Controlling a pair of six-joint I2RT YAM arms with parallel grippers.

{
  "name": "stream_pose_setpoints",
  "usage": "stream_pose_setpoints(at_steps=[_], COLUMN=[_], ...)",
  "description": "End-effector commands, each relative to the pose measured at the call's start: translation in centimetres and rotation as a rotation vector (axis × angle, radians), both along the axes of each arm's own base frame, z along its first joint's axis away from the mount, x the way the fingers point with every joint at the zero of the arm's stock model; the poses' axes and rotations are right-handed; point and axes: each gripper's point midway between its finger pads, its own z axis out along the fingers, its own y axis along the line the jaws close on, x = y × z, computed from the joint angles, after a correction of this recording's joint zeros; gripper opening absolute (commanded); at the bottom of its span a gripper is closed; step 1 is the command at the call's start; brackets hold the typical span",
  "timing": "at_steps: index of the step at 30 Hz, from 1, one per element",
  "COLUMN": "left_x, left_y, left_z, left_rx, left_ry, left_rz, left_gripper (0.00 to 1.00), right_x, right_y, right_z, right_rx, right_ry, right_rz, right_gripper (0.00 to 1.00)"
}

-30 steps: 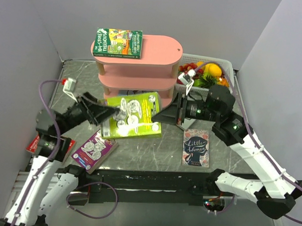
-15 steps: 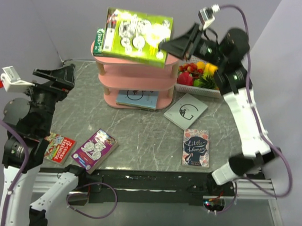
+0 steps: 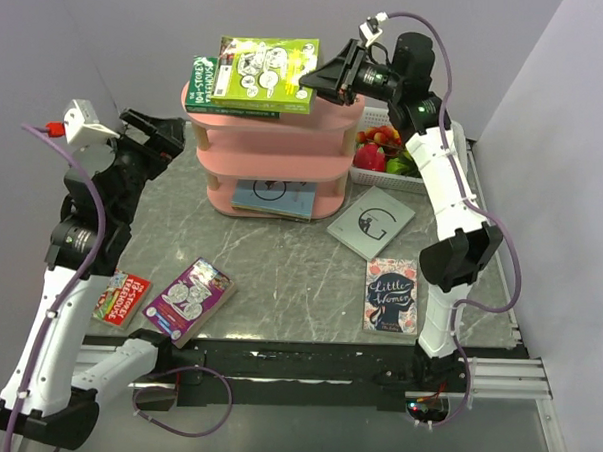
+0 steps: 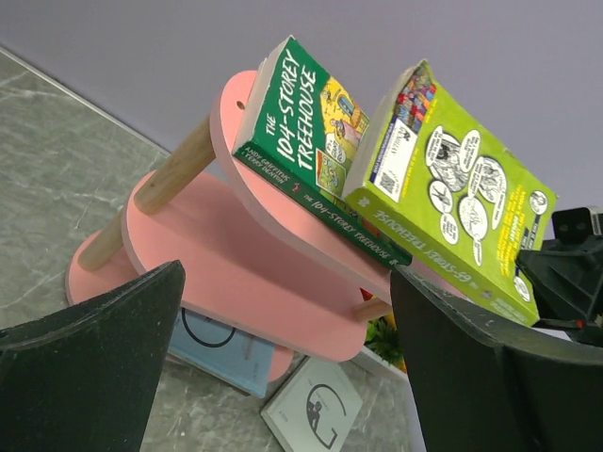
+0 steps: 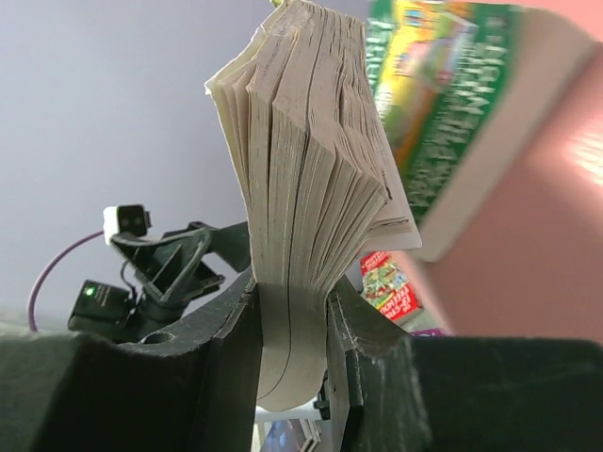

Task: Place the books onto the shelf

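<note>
1. Right pincer (image 3: 314, 81): we record it clenched on the right edge of the lime green book (image 3: 263, 72), whose pages fan out above the jaws in the right wrist view.
2. Lime green book: raised at the shelf's top tier and overlapping the green Treehouse book (image 3: 199, 84). We cannot tell whether its full weight rests there.
3. Green Treehouse book: flat on the top board of the pink shelf (image 3: 331, 127), at its left end.
4. Light blue book (image 3: 273, 197): on the shelf's bottom tier, with its front edge poking out.
5. Left pincer (image 3: 163, 135): released with the jaws wide apart, grasping nothing. It is held up left of the shelf and faces it.
6. On the worktop (image 3: 280, 260) we list:
   - the grey-white book (image 3: 372, 222), right of the shelf's foot;
   - the dark "Little Women" book (image 3: 391, 295), nearer the arm bases;
   - the purple book (image 3: 190, 299), at the near left;
   - the red book (image 3: 121, 296), just beside the purple one.
7. White fruit basket (image 3: 384, 170): behind the right arm, next to the shelf.
</note>
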Motion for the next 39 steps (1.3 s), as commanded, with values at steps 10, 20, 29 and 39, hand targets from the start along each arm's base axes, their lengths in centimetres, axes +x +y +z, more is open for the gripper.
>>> stream_pose_setpoints(at_steps=[10, 20, 29, 39], left_x=[1.4, 1.8, 2.1, 2.4], left_y=[-1.1, -1.5, -1.7, -1.9], left_z=[0.1, -0.7, -1.2, -1.1], left_rx=[0.009, 0.011, 0.019, 0.024], left_ry=[-0.036, -0.026, -0.012, -0.010], left_rz=[-0.066, -0.098, -0.120, -0.134], left_gripper=[0.96, 0.96, 0.96, 0.96], right_x=[0.9, 3.4, 4.0, 4.1], right_y=[-1.2, -1.3, -2.5, -5.5], right_z=[3.1, -0.2, -0.5, -0.7], right_rx=[0.029, -0.009, -0.052, -0.170], right_ry=[-0.128, -0.016, -0.014, -0.044], right_rz=[-0.035, -0.074, -0.156, -0.316], right_gripper=[0.00, 0.15, 0.77, 0.95])
